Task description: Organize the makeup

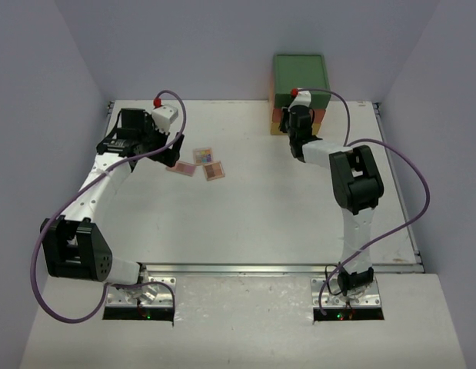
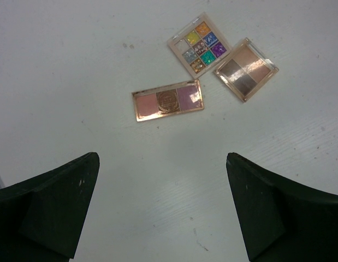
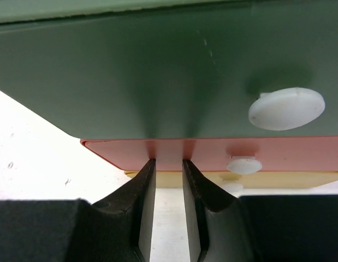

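Note:
Three flat palettes lie close together on the white table: a pink one (image 1: 181,167), a multicoloured one (image 1: 203,155) and a tan-brown one (image 1: 214,171). The left wrist view shows the pink one (image 2: 167,100), the multicoloured one (image 2: 202,43) and the tan-brown one (image 2: 245,69). My left gripper (image 1: 134,137) hovers left of them, wide open and empty (image 2: 161,158). My right gripper (image 1: 296,115) is at the drawer chest (image 1: 299,77). Its jaws (image 3: 169,161) are a narrow gap apart, empty, tips against the orange drawer front (image 3: 125,150). No small bottles are in view.
The chest stands at the back right with a green drawer (image 3: 158,82) and its white knob (image 3: 286,109), the orange drawer's knob (image 3: 244,164) and a yellow drawer (image 3: 278,179) below. Grey walls enclose the table (image 1: 261,223) on three sides.

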Motion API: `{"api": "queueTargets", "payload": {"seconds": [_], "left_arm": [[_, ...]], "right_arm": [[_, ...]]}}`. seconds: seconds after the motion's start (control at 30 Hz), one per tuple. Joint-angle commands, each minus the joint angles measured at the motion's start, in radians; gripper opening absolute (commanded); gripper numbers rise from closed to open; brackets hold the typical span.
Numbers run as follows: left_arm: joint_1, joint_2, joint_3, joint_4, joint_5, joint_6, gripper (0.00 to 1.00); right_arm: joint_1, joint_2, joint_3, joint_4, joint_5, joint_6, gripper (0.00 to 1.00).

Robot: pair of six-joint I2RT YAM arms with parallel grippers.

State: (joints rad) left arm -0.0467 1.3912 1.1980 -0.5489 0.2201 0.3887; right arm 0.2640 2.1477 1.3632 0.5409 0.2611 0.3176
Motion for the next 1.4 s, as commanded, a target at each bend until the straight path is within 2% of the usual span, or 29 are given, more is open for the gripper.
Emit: {"api": "queueTargets", "payload": {"seconds": [0.0,0.17,0.23,0.4,0.57,0.7,0.87,1.07,1.27,1.37], "left_arm": [[-0.002,0.003,0.002,0.045,0.0,0.005,1.0],[-0.002,0.007,0.0,0.049,0.007,0.004,1.0],[-0.002,0.009,-0.003,0.052,0.013,0.004,1.0],[-0.002,0.014,-0.012,0.061,0.021,0.005,1.0],[-0.002,0.017,-0.013,0.061,0.022,0.007,1.0],[-0.002,0.015,-0.02,0.067,0.018,0.009,1.0],[0.001,0.023,-0.025,0.075,0.01,0.016,1.0],[0.004,0.04,-0.023,0.085,0.023,0.012,1.0],[0.004,0.055,-0.026,0.095,0.025,0.012,1.0],[0.006,0.063,-0.028,0.096,0.028,0.012,1.0]], "right_arm": [[-0.022,-0.005,0.023,0.16,0.03,0.012,0.28],[-0.023,-0.081,-0.07,0.162,-0.008,0.007,0.34],[-0.023,-0.149,-0.182,0.162,-0.042,0.041,0.47],[-0.042,-0.259,-0.357,0.159,0.007,0.208,0.62],[-0.135,-0.195,-0.336,0.161,-0.1,0.384,0.6],[-0.164,-0.112,-0.258,0.167,-0.193,0.356,0.61],[-0.169,-0.068,-0.27,0.316,-0.251,0.24,0.62],[-0.167,-0.005,-0.206,0.336,-0.305,0.143,0.65],[-0.167,0.05,-0.164,0.343,-0.275,0.169,0.64],[-0.167,0.063,-0.158,0.343,-0.249,0.242,0.6]]}}
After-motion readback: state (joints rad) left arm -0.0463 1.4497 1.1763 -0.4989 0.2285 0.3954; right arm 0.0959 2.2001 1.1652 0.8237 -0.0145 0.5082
